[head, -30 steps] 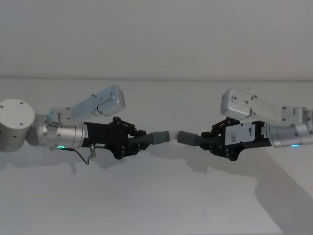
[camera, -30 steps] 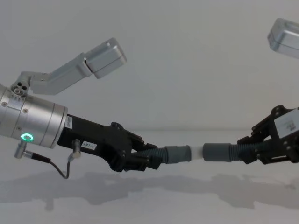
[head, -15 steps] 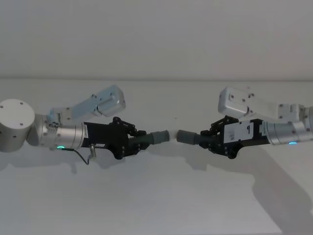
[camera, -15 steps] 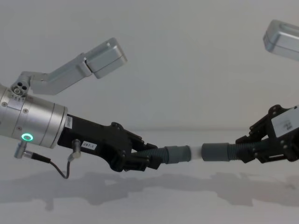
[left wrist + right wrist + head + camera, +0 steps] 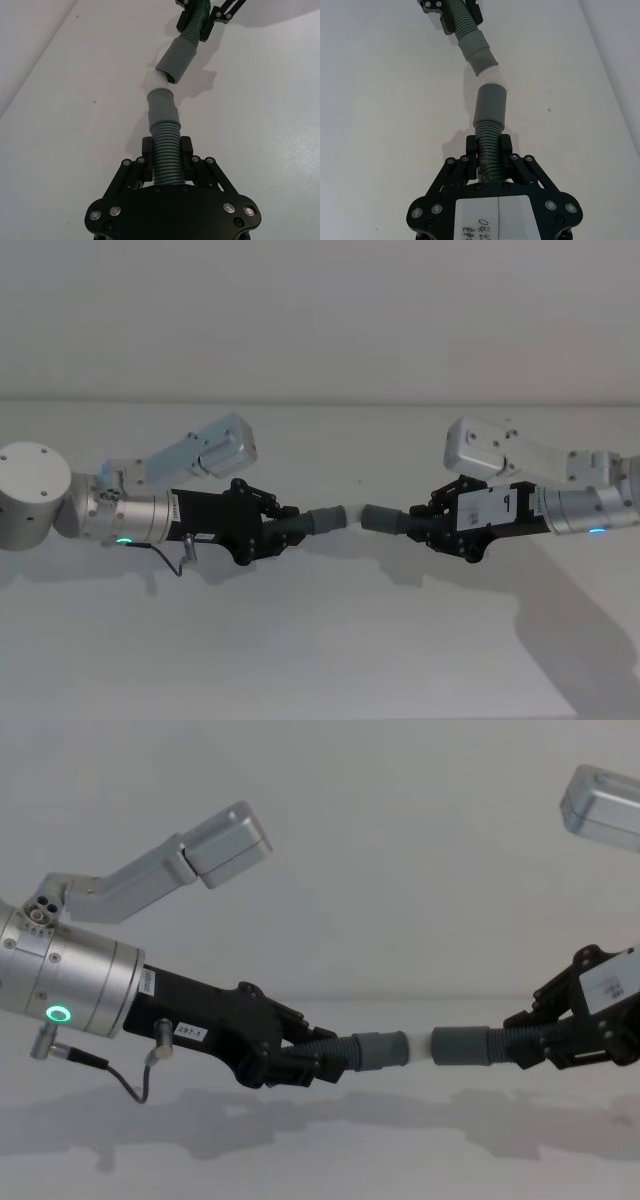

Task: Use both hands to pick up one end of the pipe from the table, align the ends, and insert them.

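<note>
While both hoses hung above the table (image 5: 320, 640), left gripper (image 5: 283, 533) clamped the white-tipped hose (image 5: 318, 521), right gripper (image 5: 420, 524) clamped the hollow-cuffed hose (image 5: 385, 519); ends nearly met.

Handwritten "9" on the right end effector (image 5: 436, 523) label (image 5: 497, 505).

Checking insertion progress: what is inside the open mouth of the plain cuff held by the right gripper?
The white spigot reaches the plain cuff mouth held by the right gripper; the cuff wall hides any inserted depth.
</note>
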